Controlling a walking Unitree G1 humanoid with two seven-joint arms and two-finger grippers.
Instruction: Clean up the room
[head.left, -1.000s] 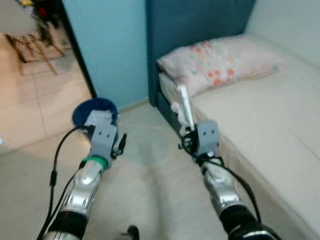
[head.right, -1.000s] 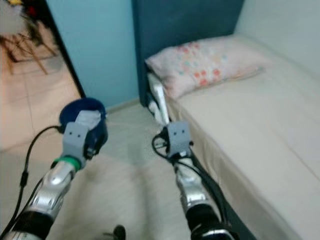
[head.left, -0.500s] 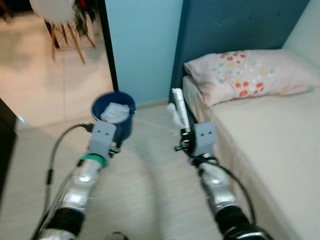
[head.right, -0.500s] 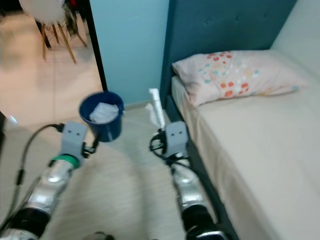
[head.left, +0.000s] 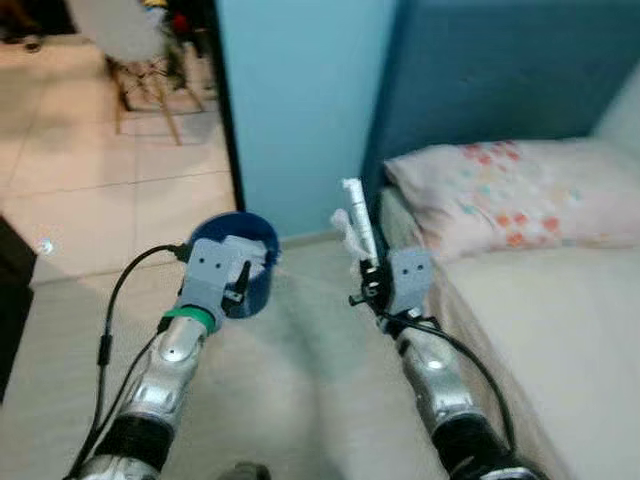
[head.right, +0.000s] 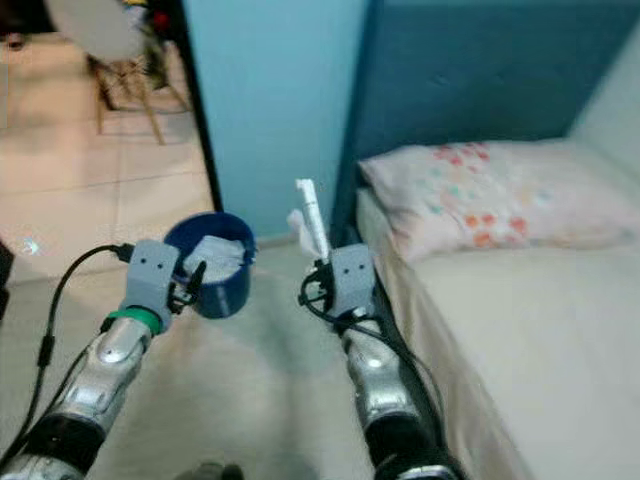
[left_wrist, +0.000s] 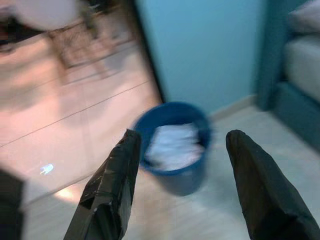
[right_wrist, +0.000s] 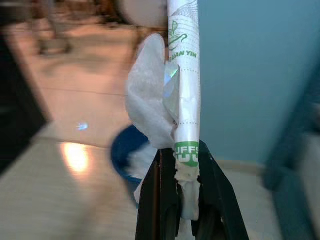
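Panning toward the doorway since a second ago, bringing the bin (head.right: 213, 262) nearer the middle while the pack (right_wrist: 183, 95) stays upright in the right gripper (head.left: 368, 281). Clamping near-shut on the pack's lower end, tissue (right_wrist: 148, 102) bunching beside it at 9 o'clock; left gripper (left_wrist: 182, 187) hanging wide open, holding nothing, bin at 12 o'clock beyond it. Looking light, soft and crushable, so likely best pinching low on the firmer wrapped part, not the loose tissue.
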